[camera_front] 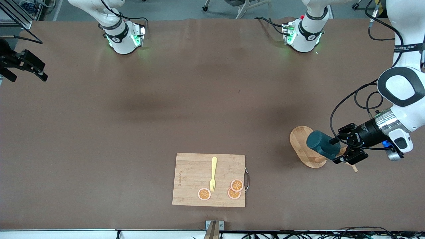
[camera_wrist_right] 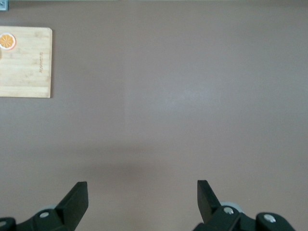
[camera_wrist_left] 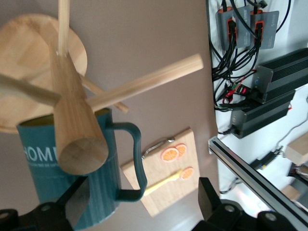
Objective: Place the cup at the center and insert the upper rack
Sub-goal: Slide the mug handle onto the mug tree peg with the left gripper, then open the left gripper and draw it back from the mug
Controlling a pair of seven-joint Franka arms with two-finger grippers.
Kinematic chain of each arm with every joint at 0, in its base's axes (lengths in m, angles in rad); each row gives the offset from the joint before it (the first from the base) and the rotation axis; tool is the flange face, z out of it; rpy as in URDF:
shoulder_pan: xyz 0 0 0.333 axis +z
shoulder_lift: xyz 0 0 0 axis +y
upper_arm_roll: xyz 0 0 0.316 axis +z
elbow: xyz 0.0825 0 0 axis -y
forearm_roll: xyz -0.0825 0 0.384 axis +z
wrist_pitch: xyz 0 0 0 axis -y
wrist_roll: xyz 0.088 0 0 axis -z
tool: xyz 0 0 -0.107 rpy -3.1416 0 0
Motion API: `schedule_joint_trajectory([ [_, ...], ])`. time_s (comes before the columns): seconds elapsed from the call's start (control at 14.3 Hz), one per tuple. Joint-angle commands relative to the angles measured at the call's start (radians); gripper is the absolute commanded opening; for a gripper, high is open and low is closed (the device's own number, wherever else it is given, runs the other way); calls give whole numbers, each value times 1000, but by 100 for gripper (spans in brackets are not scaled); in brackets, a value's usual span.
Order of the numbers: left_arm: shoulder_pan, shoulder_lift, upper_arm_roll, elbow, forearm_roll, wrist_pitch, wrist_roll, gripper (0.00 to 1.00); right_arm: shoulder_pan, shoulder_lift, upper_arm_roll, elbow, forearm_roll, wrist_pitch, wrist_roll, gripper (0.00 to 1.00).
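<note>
Front view: your left gripper (camera_front: 342,150) sat jaws apart beside the cup (camera_front: 320,144), which hung on the upper rack (camera_front: 303,146) near the tabletop's left-arm edge, not centered. Left wrist: fingers clear of the cup, nothing gripped. Right wrist: right gripper (camera_wrist_right: 139,199) waited spread and empty.

Brown table (camera_front: 132,132), bamboo cutting board (camera_front: 192,179), mug tree (camera_front: 300,142)

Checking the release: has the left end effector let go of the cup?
Yes, open: the left end effector has its fingers spread, touching nothing. The cup hangs on the mug tree.
</note>
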State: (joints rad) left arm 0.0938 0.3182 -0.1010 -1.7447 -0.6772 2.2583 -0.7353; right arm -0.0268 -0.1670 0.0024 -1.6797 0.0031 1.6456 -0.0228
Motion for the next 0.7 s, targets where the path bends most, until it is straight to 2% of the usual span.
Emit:
schedule_joint_trajectory([
  [0.0,-6,-30,-9,11,131,3,-9,100,2,-6,-4,14,-9,-29,6,100],
  [0.21,-5,-96,-9,13,151,-48,-7,100,8,-5,2,17,-9,-56,3,100],
  [0.42,-6,-187,-20,8,304,-83,-7,100,25,7,2,17,-11,-64,4,100],
  [0.63,-5,-258,-60,8,477,-179,-1,100,21,15,2,23,-9,-55,12,100],
])
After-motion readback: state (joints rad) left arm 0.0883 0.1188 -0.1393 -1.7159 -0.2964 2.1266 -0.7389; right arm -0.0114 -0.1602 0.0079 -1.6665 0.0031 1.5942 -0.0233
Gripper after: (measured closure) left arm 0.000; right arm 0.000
